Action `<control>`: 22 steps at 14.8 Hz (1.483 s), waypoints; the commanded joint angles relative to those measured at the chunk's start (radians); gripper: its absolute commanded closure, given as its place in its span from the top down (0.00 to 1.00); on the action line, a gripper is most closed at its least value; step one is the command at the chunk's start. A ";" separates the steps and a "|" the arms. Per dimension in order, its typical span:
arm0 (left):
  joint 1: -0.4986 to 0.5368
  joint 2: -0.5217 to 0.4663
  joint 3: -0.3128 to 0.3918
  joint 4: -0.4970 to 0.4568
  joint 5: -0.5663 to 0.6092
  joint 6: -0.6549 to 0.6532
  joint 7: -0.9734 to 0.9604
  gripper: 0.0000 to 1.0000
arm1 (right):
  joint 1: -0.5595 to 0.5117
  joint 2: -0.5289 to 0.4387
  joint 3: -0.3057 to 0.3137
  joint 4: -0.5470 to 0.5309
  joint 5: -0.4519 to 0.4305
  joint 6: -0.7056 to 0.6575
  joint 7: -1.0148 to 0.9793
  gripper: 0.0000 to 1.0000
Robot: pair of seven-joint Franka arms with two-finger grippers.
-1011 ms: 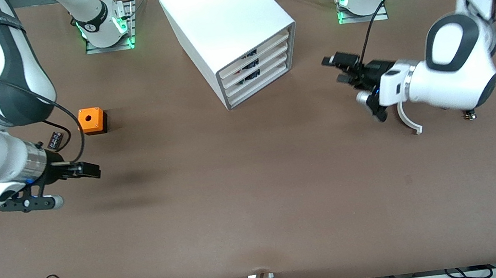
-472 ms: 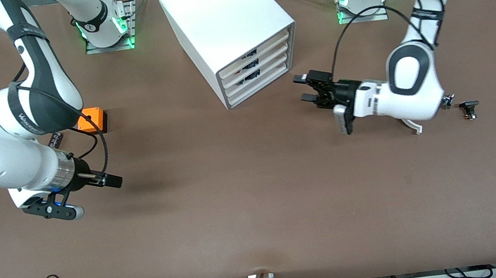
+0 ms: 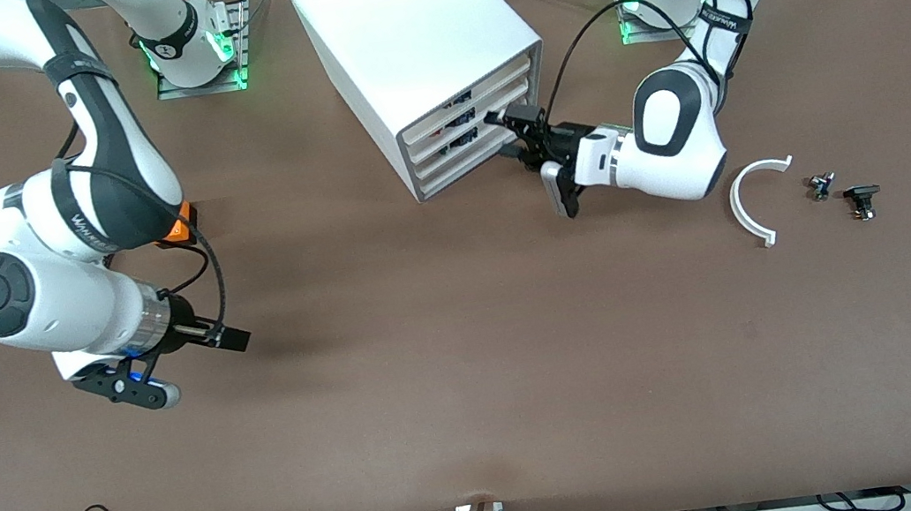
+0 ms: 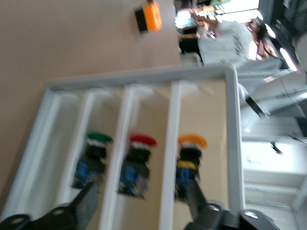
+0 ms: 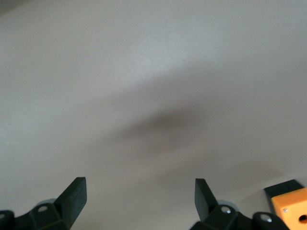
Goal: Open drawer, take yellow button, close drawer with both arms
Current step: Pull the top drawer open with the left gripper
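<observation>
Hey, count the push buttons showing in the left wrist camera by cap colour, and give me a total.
Green-capped button: 1
Red-capped button: 1
Orange-capped button: 1
Total: 3

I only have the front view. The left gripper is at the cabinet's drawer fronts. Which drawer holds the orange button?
Observer: In the left wrist view, the orange-capped button sits in the highest drawer, showing through its front.
Operator: What's in the drawers below?
Observer: A red-capped button and a green-capped button.
Operator: Is the right gripper open?
Observer: Yes. The right wrist view shows the right gripper open over the table. The left gripper is open too, in front of the drawers.
</observation>
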 commanded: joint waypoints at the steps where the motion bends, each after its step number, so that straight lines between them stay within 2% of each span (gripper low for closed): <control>1: 0.025 -0.031 0.001 -0.037 -0.013 -0.073 0.036 0.77 | 0.037 0.020 -0.002 0.044 0.009 -0.028 0.073 1.00; 3: 0.047 -0.035 -0.001 -0.048 0.007 -0.121 0.038 0.70 | 0.055 0.020 -0.002 0.047 0.009 -0.032 0.114 1.00; 10: 0.033 -0.064 -0.002 -0.092 0.054 -0.126 0.038 0.60 | 0.098 0.021 -0.002 0.059 0.011 -0.040 0.212 1.00; 13: 0.032 -0.067 -0.031 -0.097 0.058 -0.137 0.039 0.47 | 0.113 0.023 -0.002 0.069 0.011 -0.039 0.252 1.00; 17: 0.032 -0.087 -0.044 -0.118 0.059 -0.121 0.039 0.46 | 0.115 0.024 -0.002 0.078 0.011 -0.040 0.282 1.00; 18: 0.030 -0.090 -0.044 -0.118 0.064 -0.121 0.039 0.37 | 0.115 0.024 -0.002 0.085 0.011 -0.042 0.289 1.00; 20: 0.026 -0.091 -0.045 -0.118 0.065 -0.118 0.039 0.10 | 0.117 0.027 -0.002 0.087 0.011 -0.042 0.298 1.00; 21: 0.019 -0.091 -0.045 -0.118 0.065 -0.114 0.039 0.00 | 0.118 0.027 -0.002 0.089 0.011 -0.042 0.303 1.00; 22: 0.018 -0.089 -0.045 -0.118 0.071 -0.112 0.039 0.00 | 0.127 0.029 -0.002 0.090 0.011 -0.042 0.317 1.00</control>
